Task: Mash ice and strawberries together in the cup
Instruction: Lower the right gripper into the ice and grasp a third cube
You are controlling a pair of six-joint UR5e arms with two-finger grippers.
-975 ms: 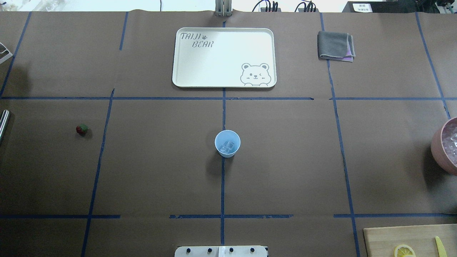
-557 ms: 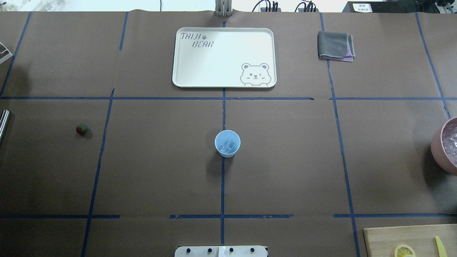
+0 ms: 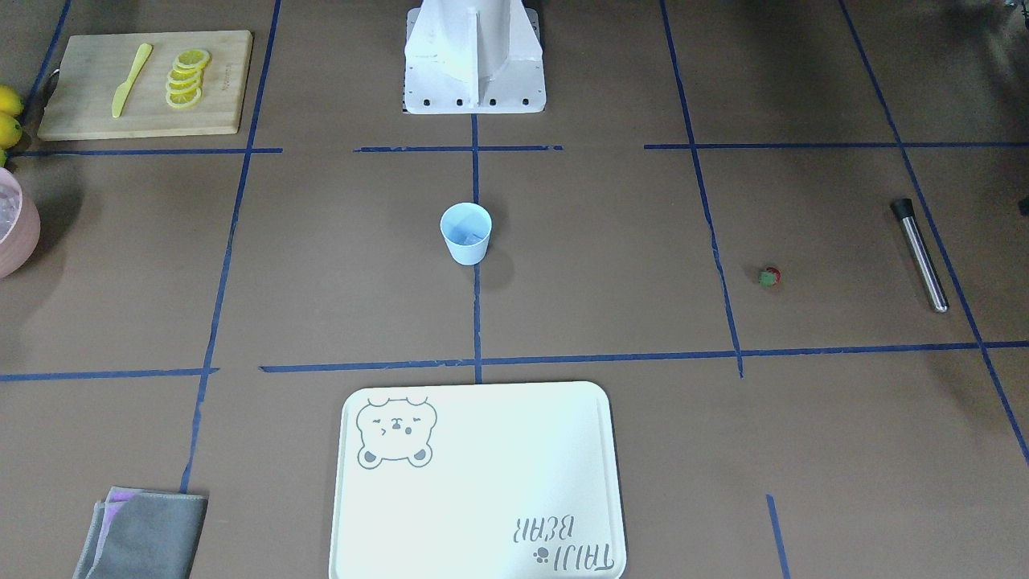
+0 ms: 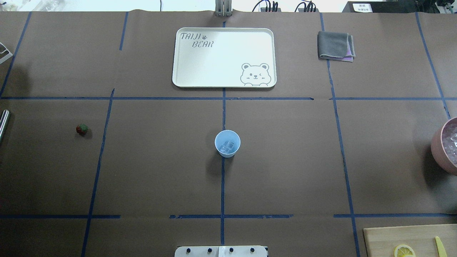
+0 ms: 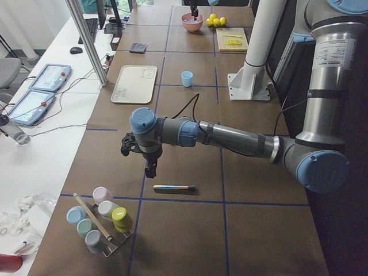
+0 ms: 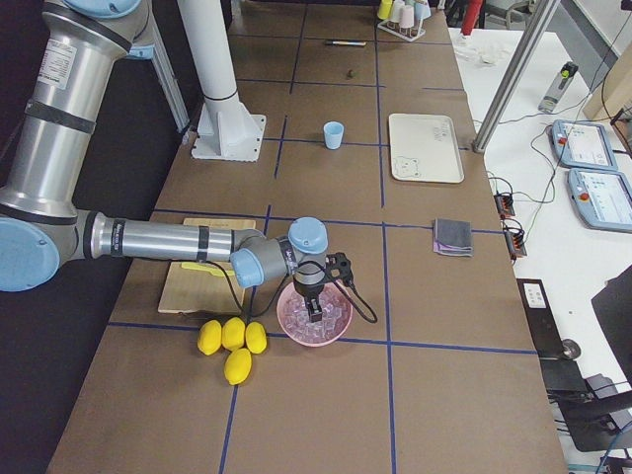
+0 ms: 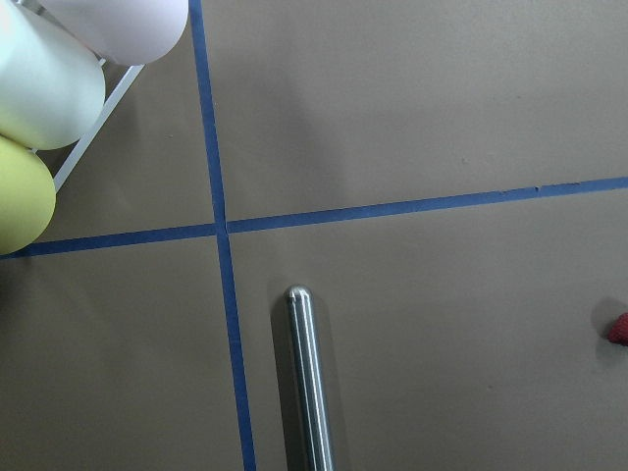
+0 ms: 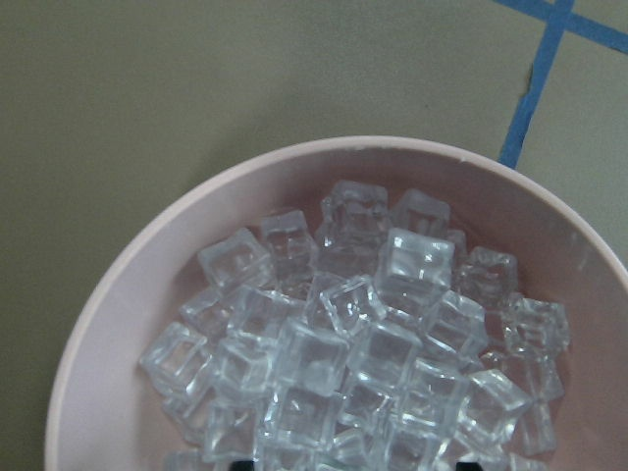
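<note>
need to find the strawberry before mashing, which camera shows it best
Overhead exterior: the strawberry shows whole, with its red body and green top clear. The front-facing view shows it smaller; the left wrist view catches only a red sliver at its edge.

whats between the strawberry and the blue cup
Between strawberry and cup: only bare paper crossed by one blue tape line, in the overhead view.

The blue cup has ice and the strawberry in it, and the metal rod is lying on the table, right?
Not quite. The overhead view shows only ice in the cup; the strawberry lies on the table, far off toward the robot's left. The metal rod does lie on the table.
</note>
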